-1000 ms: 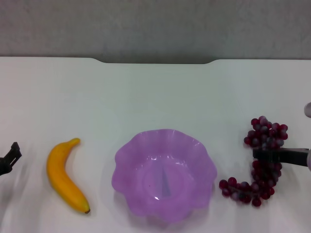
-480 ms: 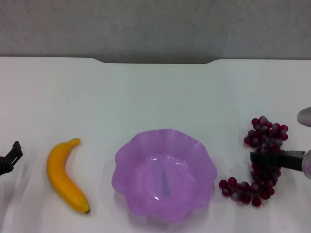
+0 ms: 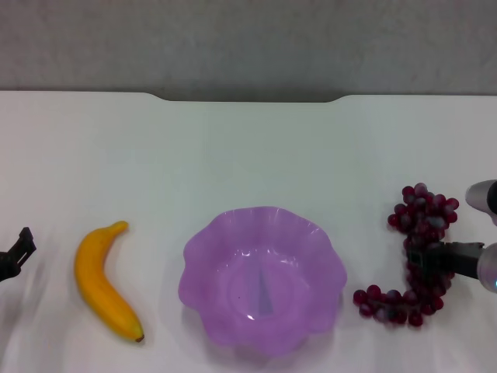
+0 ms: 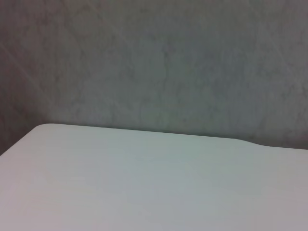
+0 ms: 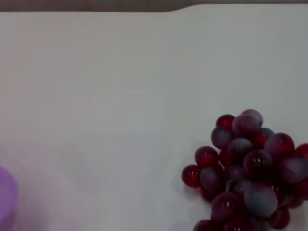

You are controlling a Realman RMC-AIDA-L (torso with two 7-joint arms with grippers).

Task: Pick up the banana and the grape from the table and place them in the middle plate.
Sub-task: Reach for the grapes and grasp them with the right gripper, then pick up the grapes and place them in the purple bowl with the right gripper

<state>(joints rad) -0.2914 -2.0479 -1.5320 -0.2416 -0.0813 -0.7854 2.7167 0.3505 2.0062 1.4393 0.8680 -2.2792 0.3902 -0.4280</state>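
Note:
The grape bunch (image 3: 422, 256) lies on the white table (image 3: 248, 155) at the right, dark red-purple and curved; it also shows in the right wrist view (image 5: 245, 168). My right gripper (image 3: 444, 259) reaches in from the right edge and sits low in the middle of the bunch, touching it. The banana (image 3: 102, 280) lies at the left, yellow-orange with its dark tip toward me. The purple scalloped middle plate (image 3: 262, 278) stands between them, with nothing in it. My left gripper (image 3: 15, 253) sits at the left edge, apart from the banana.
The table's notched far edge (image 3: 248, 99) meets a grey wall. The left wrist view shows only bare tabletop (image 4: 144, 183) and wall. Open white surface lies beyond the plate and fruit.
My right gripper has pushed lower into the grape bunch, and the bunch's lower curl has shifted slightly right. The left arm, banana and plate have not moved.

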